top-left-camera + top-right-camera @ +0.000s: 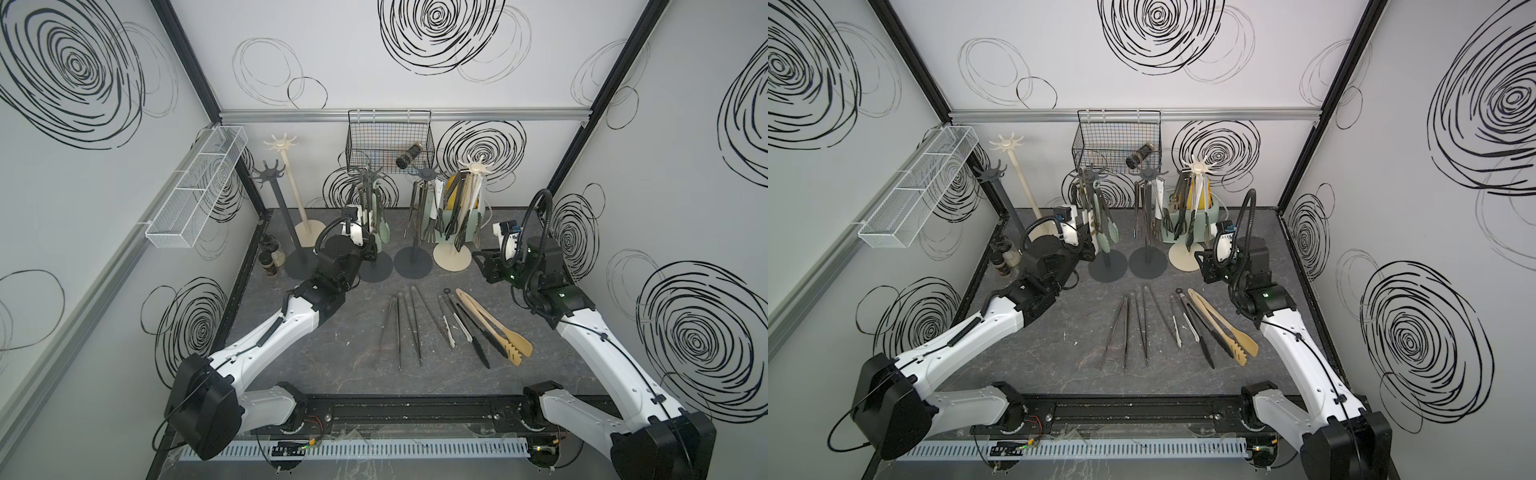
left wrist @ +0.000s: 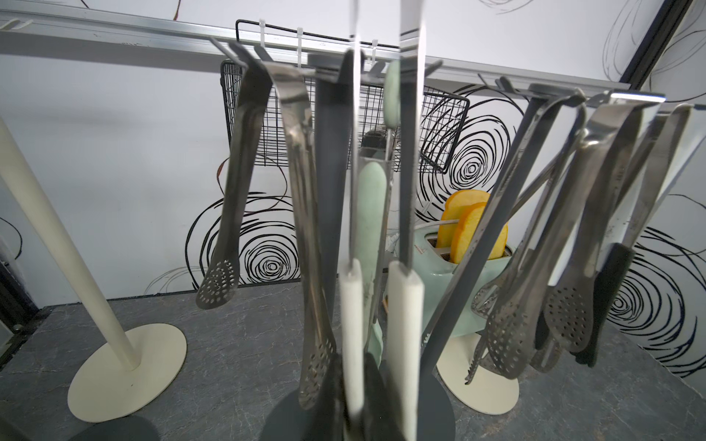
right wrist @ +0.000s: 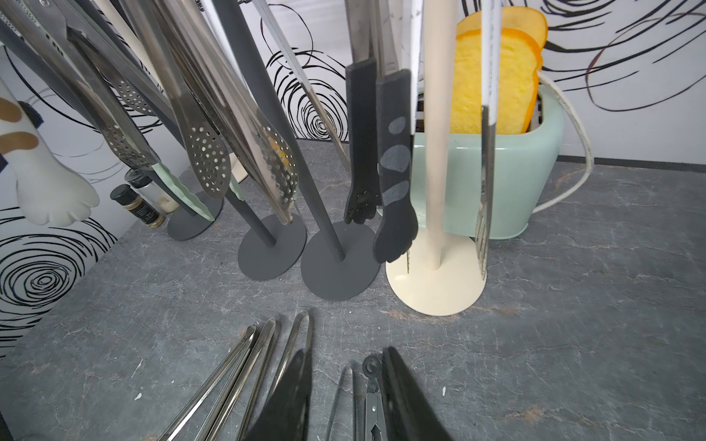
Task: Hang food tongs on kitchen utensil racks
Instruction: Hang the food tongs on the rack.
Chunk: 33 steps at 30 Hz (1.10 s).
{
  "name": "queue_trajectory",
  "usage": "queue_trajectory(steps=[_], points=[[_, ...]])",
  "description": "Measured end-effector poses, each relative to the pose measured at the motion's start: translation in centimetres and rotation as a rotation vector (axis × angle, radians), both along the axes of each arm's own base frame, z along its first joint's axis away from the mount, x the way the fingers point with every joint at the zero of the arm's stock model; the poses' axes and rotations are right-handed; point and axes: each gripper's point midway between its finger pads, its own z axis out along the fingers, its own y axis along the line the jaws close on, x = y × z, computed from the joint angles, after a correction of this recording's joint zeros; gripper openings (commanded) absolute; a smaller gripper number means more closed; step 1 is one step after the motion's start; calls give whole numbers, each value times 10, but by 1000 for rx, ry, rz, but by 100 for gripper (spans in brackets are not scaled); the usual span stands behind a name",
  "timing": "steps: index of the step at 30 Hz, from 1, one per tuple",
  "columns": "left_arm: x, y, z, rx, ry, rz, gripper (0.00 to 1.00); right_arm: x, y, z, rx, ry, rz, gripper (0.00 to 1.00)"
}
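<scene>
Blurred white-tipped tongs [image 2: 405, 305], tops cut off

Loose food tongs [image 1: 481, 352] lie fanned on the grey tabletop [image 1: 332, 353] — a wooden pair [image 1: 494, 328] rightmost — before five utensil racks [image 1: 301, 266], three carrying tongs.

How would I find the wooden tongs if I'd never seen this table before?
Look at the dark grey table, in front of the tall racks, where a row of loose tongs lies flat. Go to the end of that row on the robot's right side. The wooden tongs are the only wide, beige pair; the others there are slim, in steel, black or white.
</scene>
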Motion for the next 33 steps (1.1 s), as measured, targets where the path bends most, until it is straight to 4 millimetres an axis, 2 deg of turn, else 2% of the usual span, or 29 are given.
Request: queue_trajectory(steps=[15,23,29,33], points=[[5,6,-6,11,12,42,0,1,0,-3,-2,9,0,34],[11,2,-22,30,44,39,0,1,0,-3,-3,9,0,34],[13,2,-25,21,41,46,0,1,0,-4,-3,10,0,34],[11,4,-36,20,53,50,0,1,0,-5,-4,13,1,34]])
